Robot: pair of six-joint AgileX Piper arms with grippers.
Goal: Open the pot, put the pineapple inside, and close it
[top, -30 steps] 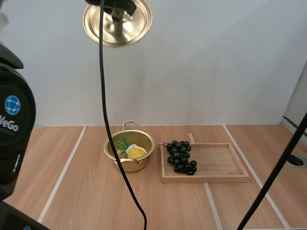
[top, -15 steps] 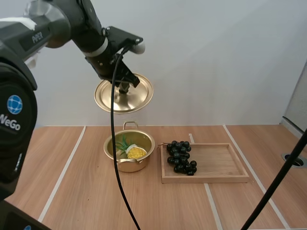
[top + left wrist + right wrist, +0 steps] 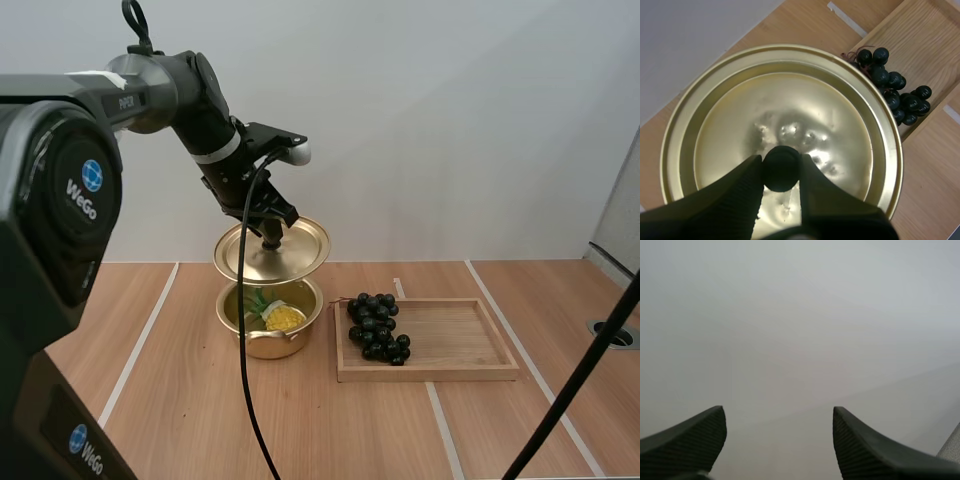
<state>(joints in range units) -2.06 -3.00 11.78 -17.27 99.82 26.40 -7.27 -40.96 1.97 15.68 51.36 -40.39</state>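
Gold lid (image 3: 296,250) pinched by L gripper (image 3: 781,167) just over pot (image 3: 275,346) (R gripper (image 3: 778,412) fingers apart).

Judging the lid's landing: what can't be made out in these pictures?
- High view: the lid covers the pot's rear rim, so any gap between them is unclear.
- Left wrist view: the lid, pinched by the left gripper, hides pot and pineapple.
- Right wrist view: the open right gripper faces blank wall; its position is unknown.

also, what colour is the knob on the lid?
Black knob, against the shiny gold lid. It shows best in the left wrist view.
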